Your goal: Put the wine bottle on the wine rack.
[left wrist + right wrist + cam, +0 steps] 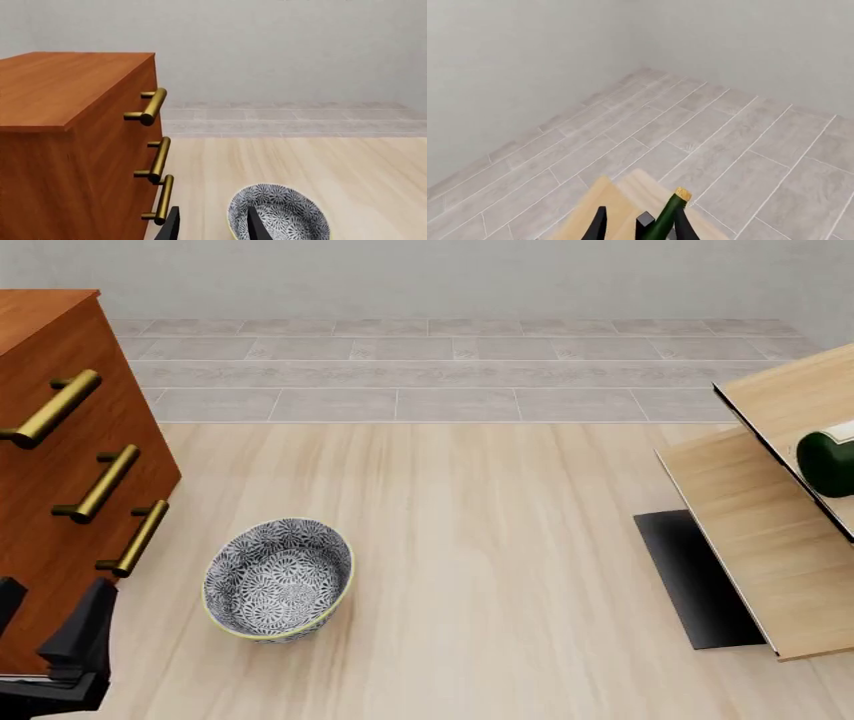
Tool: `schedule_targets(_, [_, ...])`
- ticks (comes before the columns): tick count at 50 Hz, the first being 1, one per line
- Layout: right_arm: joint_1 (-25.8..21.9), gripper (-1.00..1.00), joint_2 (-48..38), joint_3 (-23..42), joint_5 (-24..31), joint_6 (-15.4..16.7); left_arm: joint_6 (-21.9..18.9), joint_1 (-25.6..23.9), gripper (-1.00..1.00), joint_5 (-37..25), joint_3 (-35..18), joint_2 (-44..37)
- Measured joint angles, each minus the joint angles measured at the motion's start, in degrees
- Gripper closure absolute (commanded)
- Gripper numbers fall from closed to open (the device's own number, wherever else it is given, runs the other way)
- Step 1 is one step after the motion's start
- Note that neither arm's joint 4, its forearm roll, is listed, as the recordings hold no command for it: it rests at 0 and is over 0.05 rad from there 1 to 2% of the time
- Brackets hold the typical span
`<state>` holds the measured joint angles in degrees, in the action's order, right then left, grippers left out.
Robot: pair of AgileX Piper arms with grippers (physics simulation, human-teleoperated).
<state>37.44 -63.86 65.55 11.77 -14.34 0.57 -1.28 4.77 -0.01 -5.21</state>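
Note:
The wine bottle (827,462) lies on the pale wood wine rack (754,530) at the front view's right edge; only its dark green base end and a bit of white label show there. In the right wrist view its green neck (666,220) and tan cork run between the spread fingers of my right gripper (640,227), close to one finger, above the rack's panels (617,202). The fingers do not press the neck. My left gripper (47,635) is open and empty beside the cabinet, also in its wrist view (213,227).
A reddish-brown cabinet (54,470) with brass handles stands at the left. A blue-patterned bowl (278,580) sits on the wooden table just right of the left gripper. The rack's black base (694,580) lies on the table. Grey tiled floor and wall lie beyond.

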Motion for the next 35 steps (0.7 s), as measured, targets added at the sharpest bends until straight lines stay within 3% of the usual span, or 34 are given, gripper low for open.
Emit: schedule_targets(35, [-6.44, -1.0, 11.9, -6.38, 1.74, 4.63, -1.45, -0.31, -1.0, -0.43, -0.05, 1.48])
